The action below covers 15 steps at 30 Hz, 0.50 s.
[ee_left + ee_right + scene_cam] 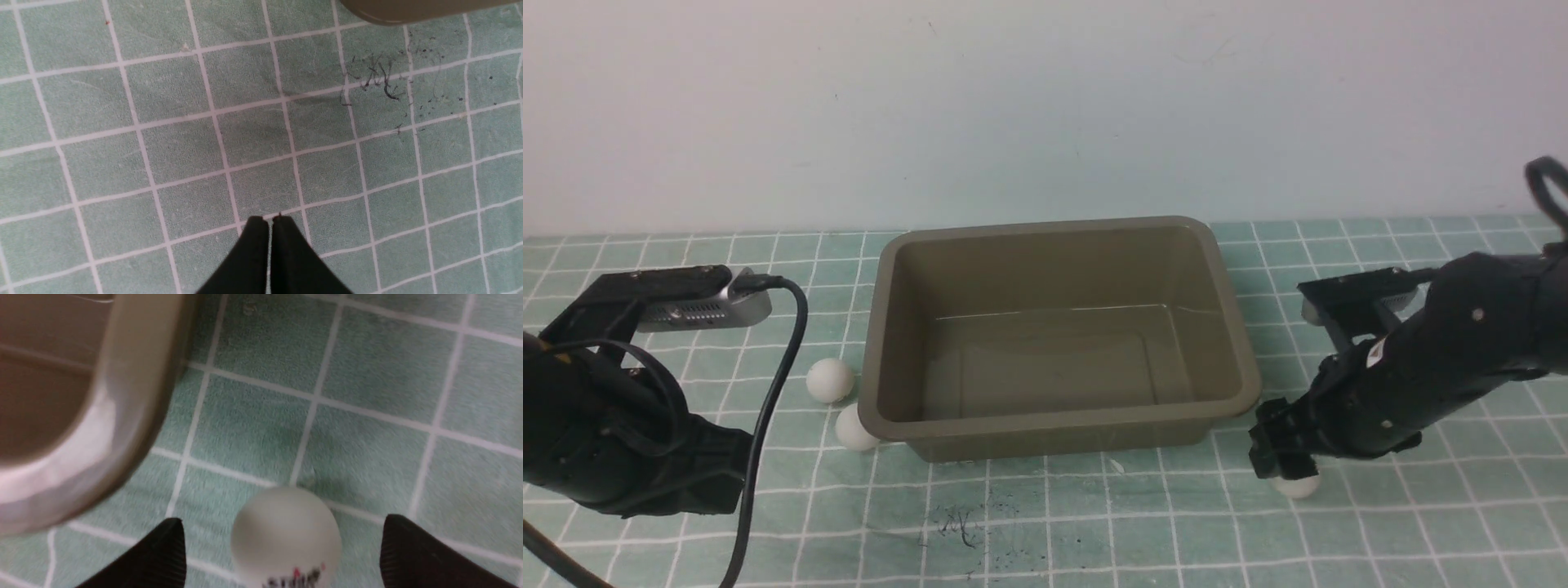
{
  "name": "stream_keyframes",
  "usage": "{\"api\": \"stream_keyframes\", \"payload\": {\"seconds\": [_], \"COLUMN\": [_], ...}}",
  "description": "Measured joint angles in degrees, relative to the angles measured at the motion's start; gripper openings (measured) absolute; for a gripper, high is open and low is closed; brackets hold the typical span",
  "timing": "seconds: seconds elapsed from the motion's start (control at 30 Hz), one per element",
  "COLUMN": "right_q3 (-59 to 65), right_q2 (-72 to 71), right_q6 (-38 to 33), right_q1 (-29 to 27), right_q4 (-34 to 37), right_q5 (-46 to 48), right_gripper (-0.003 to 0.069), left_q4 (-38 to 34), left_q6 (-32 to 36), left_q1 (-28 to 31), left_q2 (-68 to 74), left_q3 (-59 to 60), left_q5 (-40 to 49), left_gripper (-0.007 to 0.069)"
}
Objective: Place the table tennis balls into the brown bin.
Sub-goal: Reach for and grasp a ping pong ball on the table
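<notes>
Olive-brown bin (1054, 327) lies long axis left-to-right; left end effector (270, 220) closed, right end effector (284, 539) apart.

front and right wrist views share the bin's rim (1233, 343), the latter close above.

- bin (1054, 425): olive-brown
- balls (830, 380): matte white; one has dark and red print
- tablecloth (1045, 523): green, white grid, black specks
- grippers (286, 555): black
</notes>
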Motion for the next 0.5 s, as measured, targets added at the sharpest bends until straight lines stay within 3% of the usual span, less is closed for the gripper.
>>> {"api": "stream_keyframes", "payload": {"seconds": [0.07, 0.17, 0.2, 0.37, 0.5], "right_q3": [-0.1, -0.1, -0.2, -0.2, -0.5], "right_q2": [1.4, 2.6, 2.3, -4.3, -12.3], "right_q6": [0.2, 0.3, 0.4, 2.7, 4.3], "right_q1": [0.0, 0.0, 0.0, 0.0, 0.5], "right_q4": [-0.1, -1.5, -2.6, -3.3, 3.0], "right_q5": [-0.7, -0.6, 0.4, 4.3, 1.2], "right_gripper": [0.057, 0.0456, 0.0346, 0.0365, 0.0365], "left_q4": [0.0, 0.0, 0.0, 0.0, 0.0], "left_q6": [0.0, 0.3, 0.3, 0.3, 0.3], "left_q1": [0.0, 0.0, 0.0, 0.0, 0.0], "left_q2": [-0.1, 0.0, 0.0, -0.1, 0.4], "left_q3": [0.0, 0.0, 0.0, 0.0, -0.1], "left_q5": [0.0, 0.0, 0.0, -1.4, -4.7], "left_gripper": [-0.0005, -0.0005, -0.0005, -0.0005, -0.0005]}}
